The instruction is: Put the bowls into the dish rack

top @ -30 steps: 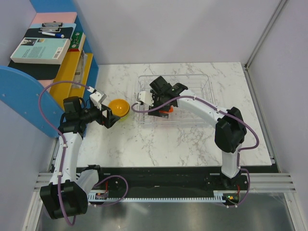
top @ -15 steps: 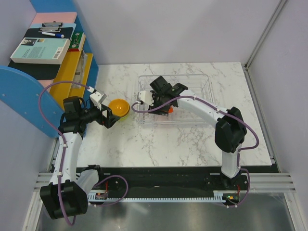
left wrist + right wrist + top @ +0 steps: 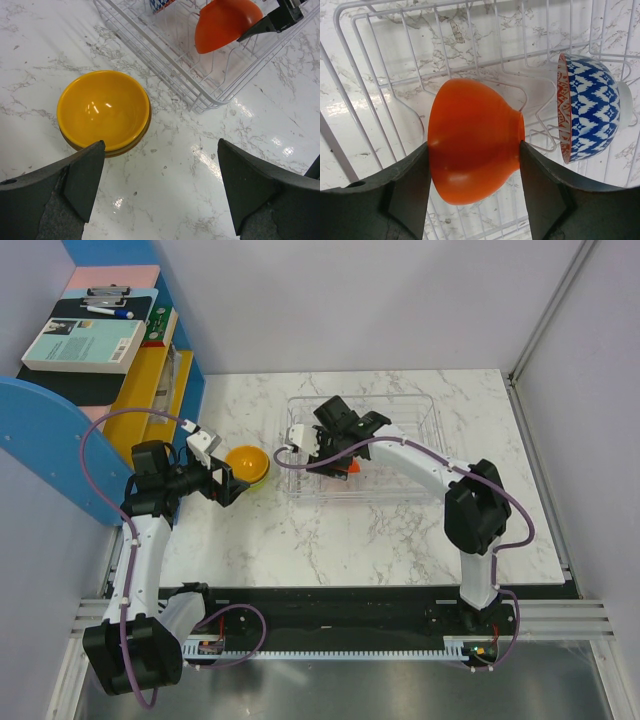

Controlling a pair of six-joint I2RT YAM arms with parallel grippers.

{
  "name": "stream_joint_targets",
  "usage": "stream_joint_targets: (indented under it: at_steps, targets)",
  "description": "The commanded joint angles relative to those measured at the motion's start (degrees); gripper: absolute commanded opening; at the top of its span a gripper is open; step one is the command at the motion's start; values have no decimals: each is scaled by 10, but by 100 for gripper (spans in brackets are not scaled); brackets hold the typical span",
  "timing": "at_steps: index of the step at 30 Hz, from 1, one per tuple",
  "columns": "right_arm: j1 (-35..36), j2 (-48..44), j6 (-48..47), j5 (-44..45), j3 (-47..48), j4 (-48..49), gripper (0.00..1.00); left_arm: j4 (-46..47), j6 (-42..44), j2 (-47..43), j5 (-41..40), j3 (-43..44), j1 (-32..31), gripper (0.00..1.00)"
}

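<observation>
The clear dish rack (image 3: 400,430) stands mid-table. My right gripper (image 3: 333,452) is shut on the red-orange bowl (image 3: 346,469) and holds it on its side over the rack's left part. In the right wrist view the red-orange bowl (image 3: 472,140) is pinched between both fingers above the rack wires (image 3: 380,80). The blue-white zigzag bowl (image 3: 587,107) stands on edge in the rack beside it. My left gripper (image 3: 226,487) is open and empty just left of the yellow-orange bowl (image 3: 246,464). In the left wrist view this bowl (image 3: 102,111) sits on another bowl of which only the rim shows. The pale mint bowl is under the yellow-orange bowl.
A blue shelf unit (image 3: 60,430) with books and a clipboard stands along the table's left side. Grey walls close the back and right. The rack's near-left corner (image 3: 200,105) lies close to the stacked bowls.
My right gripper has shifted slightly toward the far side with the red-orange bowl in it. The left arm has not moved.
</observation>
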Motion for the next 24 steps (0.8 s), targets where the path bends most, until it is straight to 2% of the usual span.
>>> stream_joint_targets:
  at_steps: [1, 9, 12, 16, 19, 24]
  targets:
    - [-12, 43, 12, -22, -10, -17, 42, 11, 18, -5, 16, -2, 4, 100]
    - [-26, 59, 20, -33, -10, -16, 42, 9, 17, -8, 16, -2, 5, 100]
    - [-27, 47, 23, -24, -7, -13, 50, 8, 19, -6, 17, -2, 4, 100]
    - [-27, 22, 25, 1, 1, 0, 69, 9, 19, -6, 17, -3, 4, 100]
    - [-27, 4, 25, 17, 9, 4, 79, 9, 19, -5, 18, -2, 4, 100]
    - [-27, -19, 20, 39, 16, 10, 89, 8, 19, -5, 18, -1, 4, 100]
